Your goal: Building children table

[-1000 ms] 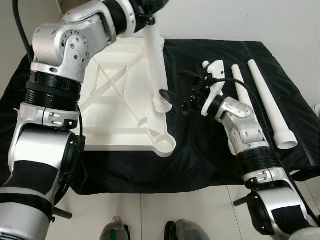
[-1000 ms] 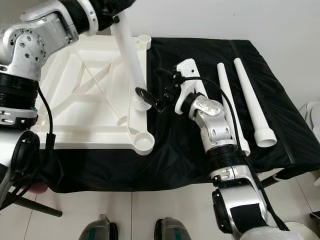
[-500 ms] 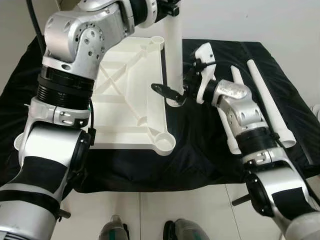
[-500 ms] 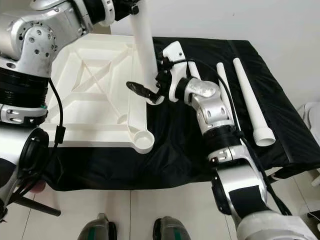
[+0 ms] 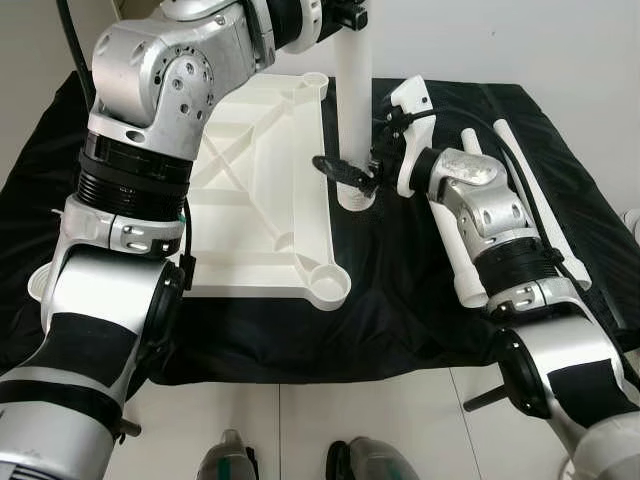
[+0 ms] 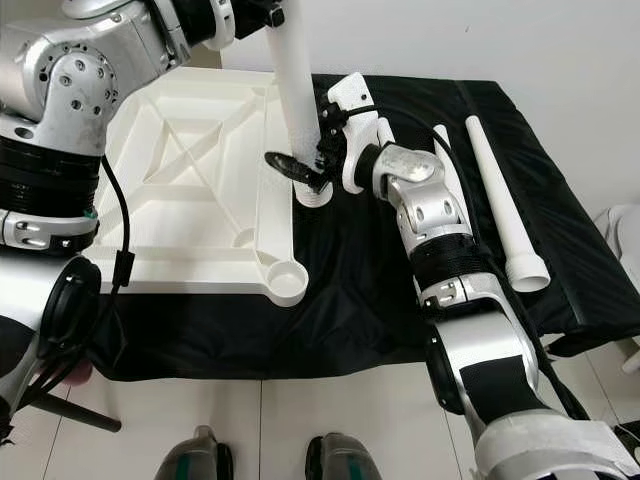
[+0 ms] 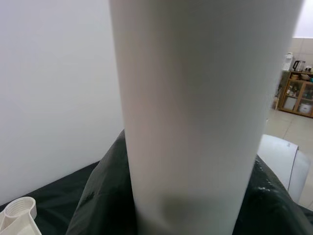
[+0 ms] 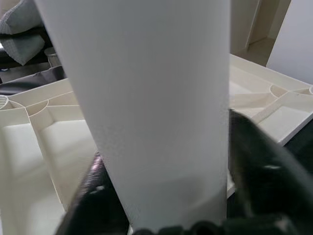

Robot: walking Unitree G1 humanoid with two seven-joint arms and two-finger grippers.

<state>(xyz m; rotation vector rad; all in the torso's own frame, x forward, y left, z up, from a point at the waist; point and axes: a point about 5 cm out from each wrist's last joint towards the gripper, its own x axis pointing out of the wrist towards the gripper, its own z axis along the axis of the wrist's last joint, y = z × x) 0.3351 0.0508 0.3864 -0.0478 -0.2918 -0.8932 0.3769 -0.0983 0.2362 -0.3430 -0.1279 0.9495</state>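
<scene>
1. The long white plastic table leg stands up straight, with its bottom end just off the edge of the upside-down white plastic tabletop.
2. The left jaws grip the leg up high.
3. The right jaws squeeze the leg down low, one finger each side.
4. I think this step is fitting a leg.
5. Next, the jaws should carry the leg over the round corner hole near them, then push and turn it in.
6. Three more white legs lie on the black cloth beyond the right jaws.

white table top and white legs on a black cloth — silver arms, black-fingered.
</scene>
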